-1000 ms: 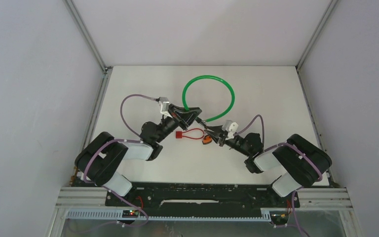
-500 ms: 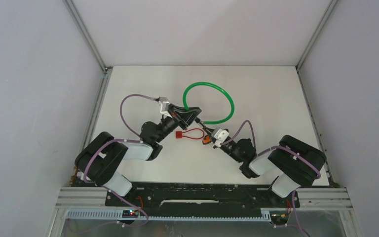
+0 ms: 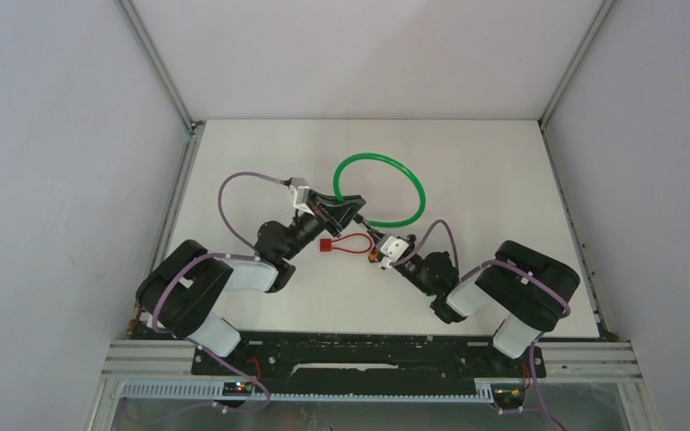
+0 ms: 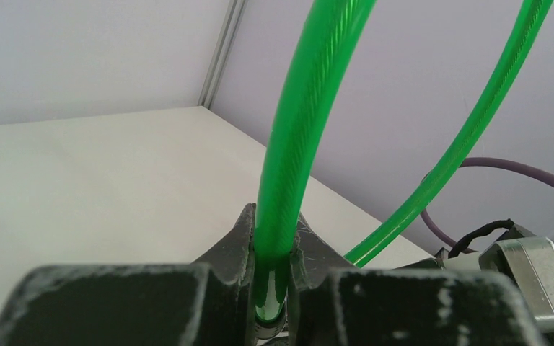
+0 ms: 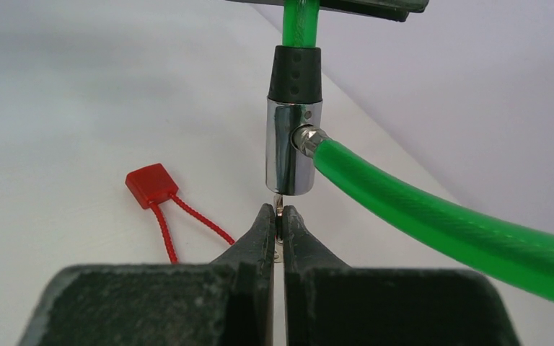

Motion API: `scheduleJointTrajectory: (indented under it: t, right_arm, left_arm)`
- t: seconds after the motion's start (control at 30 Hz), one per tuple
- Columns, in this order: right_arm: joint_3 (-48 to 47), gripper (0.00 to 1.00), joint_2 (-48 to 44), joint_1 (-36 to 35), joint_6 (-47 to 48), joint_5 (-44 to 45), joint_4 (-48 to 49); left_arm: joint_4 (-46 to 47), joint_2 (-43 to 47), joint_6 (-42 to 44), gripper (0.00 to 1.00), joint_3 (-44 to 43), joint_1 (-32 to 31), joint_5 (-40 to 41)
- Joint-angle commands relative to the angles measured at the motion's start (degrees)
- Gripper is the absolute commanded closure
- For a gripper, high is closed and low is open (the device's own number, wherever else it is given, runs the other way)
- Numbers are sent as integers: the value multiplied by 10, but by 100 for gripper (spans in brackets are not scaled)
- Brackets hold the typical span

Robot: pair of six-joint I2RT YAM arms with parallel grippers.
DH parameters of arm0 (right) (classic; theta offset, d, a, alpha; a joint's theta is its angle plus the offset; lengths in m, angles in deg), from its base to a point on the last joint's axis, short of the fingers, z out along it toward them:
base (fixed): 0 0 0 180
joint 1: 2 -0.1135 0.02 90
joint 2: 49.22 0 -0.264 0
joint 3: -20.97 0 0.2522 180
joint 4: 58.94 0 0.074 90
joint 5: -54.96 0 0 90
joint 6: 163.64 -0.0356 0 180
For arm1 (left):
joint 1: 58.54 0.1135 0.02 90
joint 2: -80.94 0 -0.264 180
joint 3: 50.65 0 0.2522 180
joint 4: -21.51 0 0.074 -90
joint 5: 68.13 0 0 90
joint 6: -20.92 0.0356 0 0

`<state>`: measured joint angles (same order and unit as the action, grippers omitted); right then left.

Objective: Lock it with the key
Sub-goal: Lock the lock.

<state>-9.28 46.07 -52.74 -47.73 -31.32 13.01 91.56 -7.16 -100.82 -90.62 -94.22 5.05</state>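
A green cable lock (image 3: 383, 158) loops over the white table. My left gripper (image 4: 272, 249) is shut on the green cable (image 4: 296, 144) just above the lock's black collar and holds it up off the table. In the right wrist view the chrome lock cylinder (image 5: 293, 148) hangs upright with the other cable end (image 5: 433, 220) plugged into its side. A thin metal key (image 5: 279, 207) sticks out of the cylinder's bottom, and my right gripper (image 5: 279, 216) is shut on it. In the top view the right gripper (image 3: 378, 250) sits just below and right of the left gripper (image 3: 352, 214).
A red plastic tag (image 5: 151, 184) on a red cord loop (image 3: 350, 241) lies on the table to the left of the key. White walls stand on three sides. Both arms (image 3: 521, 283) reach in from the near edge, and their purple cables (image 3: 234, 184) arch above them.
My right arm has drawn in to the left and its wrist has turned. Its jaws have closed onto the key under the cylinder. The left arm and the cable have barely moved.
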Motion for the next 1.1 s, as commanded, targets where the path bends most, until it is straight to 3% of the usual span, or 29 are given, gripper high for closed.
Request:
scheduleJointTrajectory:
  t: [0.0, 0.27, 0.47, 0.87, 1.07]
  right_arm:
    - [-5, 100, 13, 25, -14, -67, 11]
    - [10, 100, -10, 82, -74, -162, 13]
    - [6, 100, -7, 106, -110, -286, 12]
    - [6, 100, -10, 106, -124, -232, 13]
    - [7, 100, -11, 106, -120, -224, 13]
  left_arm:
    - [75, 42, 6, 100, 8, -4, 12]
    - [75, 62, 46, 100, 19, -4, 8]
    - [75, 68, 46, 100, 6, -2, -23]
    - [71, 182, 48, 100, 26, -1, -1]
    - [7, 244, 60, 100, 28, 0, 4]
